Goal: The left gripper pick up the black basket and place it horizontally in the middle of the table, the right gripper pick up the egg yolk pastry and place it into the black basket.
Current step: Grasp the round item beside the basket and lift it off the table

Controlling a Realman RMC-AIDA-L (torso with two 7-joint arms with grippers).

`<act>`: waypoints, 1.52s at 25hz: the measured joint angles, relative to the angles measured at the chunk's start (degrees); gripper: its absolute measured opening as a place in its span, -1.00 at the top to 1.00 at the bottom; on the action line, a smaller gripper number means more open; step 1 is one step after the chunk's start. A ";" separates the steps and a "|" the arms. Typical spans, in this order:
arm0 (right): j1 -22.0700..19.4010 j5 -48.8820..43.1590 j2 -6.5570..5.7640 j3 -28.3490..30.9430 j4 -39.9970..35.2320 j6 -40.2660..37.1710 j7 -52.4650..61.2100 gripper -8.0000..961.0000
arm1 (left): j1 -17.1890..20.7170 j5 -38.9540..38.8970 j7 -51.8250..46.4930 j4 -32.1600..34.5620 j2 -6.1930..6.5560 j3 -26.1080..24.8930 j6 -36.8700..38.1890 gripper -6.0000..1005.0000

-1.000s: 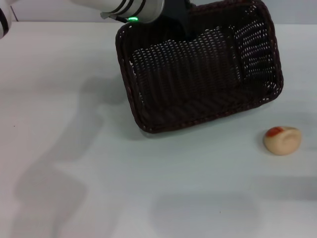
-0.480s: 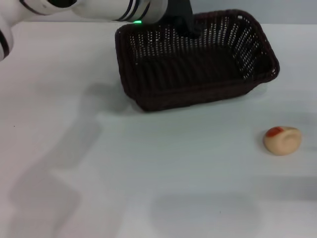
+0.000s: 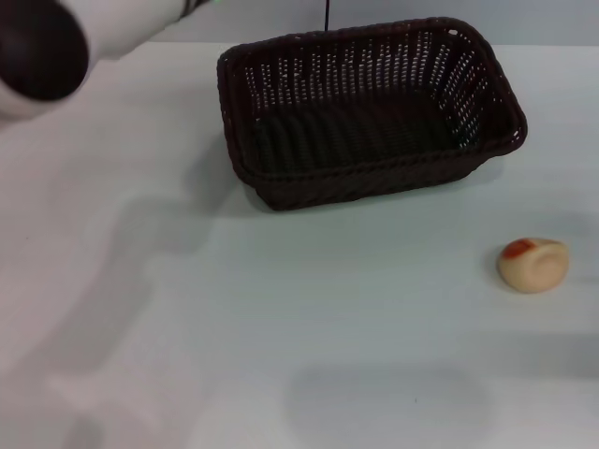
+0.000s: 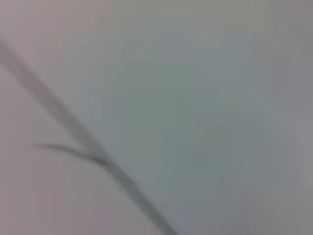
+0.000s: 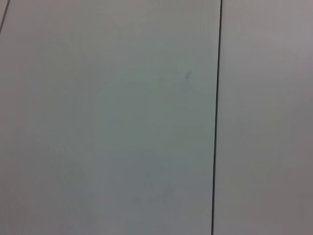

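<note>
The black basket (image 3: 370, 108) rests upright on the white table (image 3: 234, 309) at the far middle, lying lengthwise across, empty inside. The egg yolk pastry (image 3: 533, 264) lies on the table at the right, in front of the basket and apart from it. Only the silver-grey left arm (image 3: 65, 37) shows, at the top left corner of the head view, clear of the basket; its claw is out of view. The right gripper is out of view. The wrist views show only plain pale surfaces.
The table's far edge runs just behind the basket. Soft shadows lie on the tabletop at the left and front.
The basket was set down flat and let go. The left arm has drawn back up and to the left, away from it. The pastry has not moved.
</note>
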 joint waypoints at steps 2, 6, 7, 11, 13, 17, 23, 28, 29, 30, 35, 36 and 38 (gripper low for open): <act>0.03 0.12 0.09 0.18 0.14 -0.43 0.01 -0.45 | 3.57 -2.41 -0.10 -2.64 0.06 1.67 7.20 -0.62; 0.15 0.39 0.26 0.16 0.54 -2.26 0.10 -0.45 | 9.60 -2.29 -4.53 -5.16 0.35 9.00 25.56 -0.62; 0.16 0.39 0.27 0.08 0.59 -2.66 0.23 -0.45 | 10.38 -1.57 -5.77 -5.37 0.39 10.16 28.28 -0.62; 0.49 0.39 0.35 -0.06 1.73 -3.92 0.58 -0.45 | 15.96 7.32 -19.21 -5.30 0.37 14.98 43.73 -0.62; 0.77 0.39 0.34 -0.01 3.08 -4.77 0.76 -0.45 | 18.70 11.84 -28.03 -3.63 0.43 16.56 49.57 -0.62; 0.76 0.24 0.34 -0.01 4.01 -6.22 0.90 -0.45 | 23.21 20.92 -41.56 3.26 0.24 17.65 58.73 -0.62; 0.70 0.00 0.24 -0.09 6.37 -9.29 0.98 -0.45 | 26.42 25.45 -61.31 14.48 0.56 17.43 63.30 -0.62; 0.29 -2.78 0.31 -0.16 6.64 -10.86 0.78 -0.45 | 25.98 26.74 -68.96 25.44 0.23 17.11 67.01 -0.62; 0.26 -3.95 0.33 -0.19 6.68 -11.17 0.76 -0.45 | 25.84 26.56 -69.80 27.17 0.20 16.57 67.09 -0.62; 0.26 -3.95 0.33 -0.19 6.68 -11.17 0.76 -0.45 | 25.78 26.49 -70.77 28.95 0.19 15.69 67.35 -0.62; 0.26 -8.37 0.35 -0.27 6.97 -11.86 0.71 -0.45 | 27.17 26.47 -73.67 32.36 0.48 12.79 71.35 -0.62; 0.31 -9.01 0.36 -0.27 7.39 -12.10 0.71 -0.45 | 27.52 26.50 -73.70 32.59 0.48 12.51 72.00 -0.62; 0.60 -9.88 0.37 -0.27 8.87 -12.56 0.71 -0.45 | 27.75 26.56 -73.72 33.21 0.46 12.02 72.38 -0.62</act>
